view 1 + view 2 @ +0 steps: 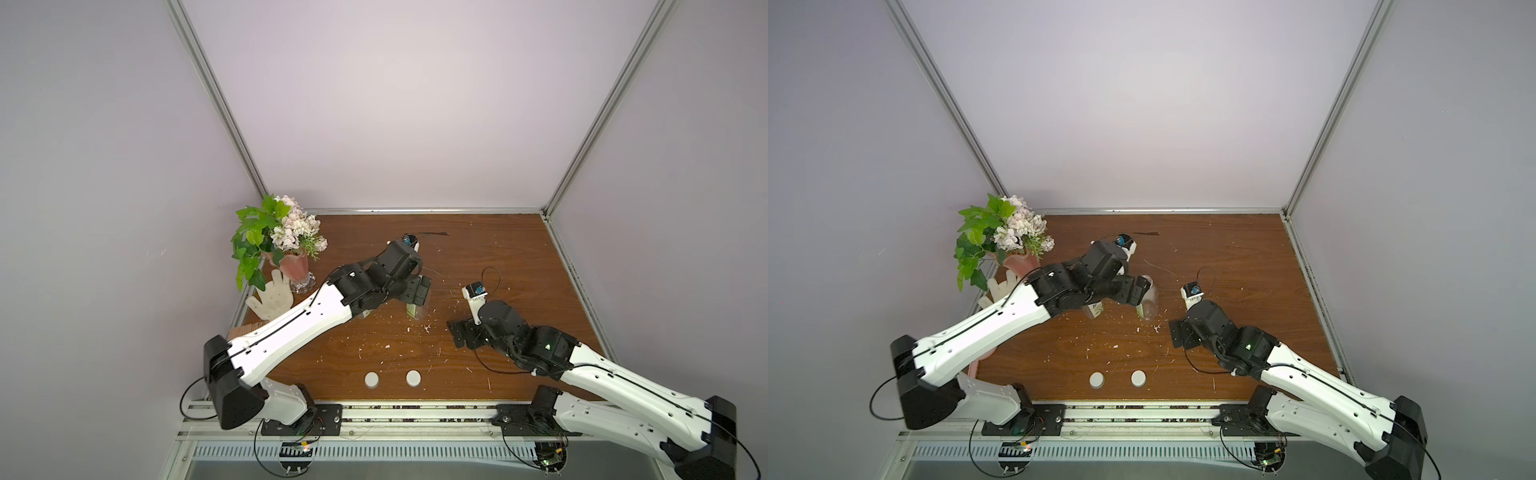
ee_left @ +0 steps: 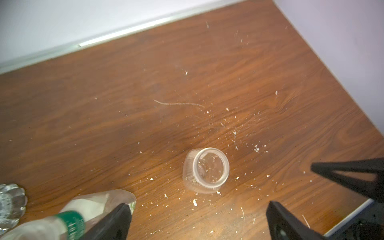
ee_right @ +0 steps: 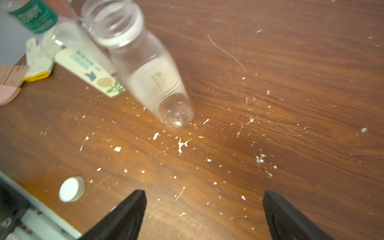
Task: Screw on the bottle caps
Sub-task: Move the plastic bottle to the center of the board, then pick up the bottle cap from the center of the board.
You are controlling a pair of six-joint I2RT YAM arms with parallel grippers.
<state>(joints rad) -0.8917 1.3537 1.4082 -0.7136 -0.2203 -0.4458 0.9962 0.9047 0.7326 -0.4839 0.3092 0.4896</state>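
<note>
Two white bottle caps (image 1: 372, 379) (image 1: 413, 377) lie flat near the table's front edge; one cap (image 3: 71, 189) shows in the right wrist view. The plain clear bottle (image 2: 207, 170) (image 3: 145, 68) stands uncapped at mid-table, mouth open. Left of it stands the bottle with the green-white label (image 1: 1095, 309) (image 3: 89, 72), mostly under my left arm. My left gripper (image 2: 197, 207) (image 1: 1140, 291) hovers open just above the plain bottle, gripping nothing. My right gripper (image 3: 204, 194) (image 1: 459, 334) is open and empty, well above the table to the right of the bottles.
A pink vase of flowers (image 1: 293, 266) stands at the back left with a white glove (image 1: 272, 297) beside it. A pink comb (image 3: 10, 83) lies near the left edge. White crumbs (image 3: 181, 144) litter the wooden table (image 1: 498, 257). Walls close in three sides.
</note>
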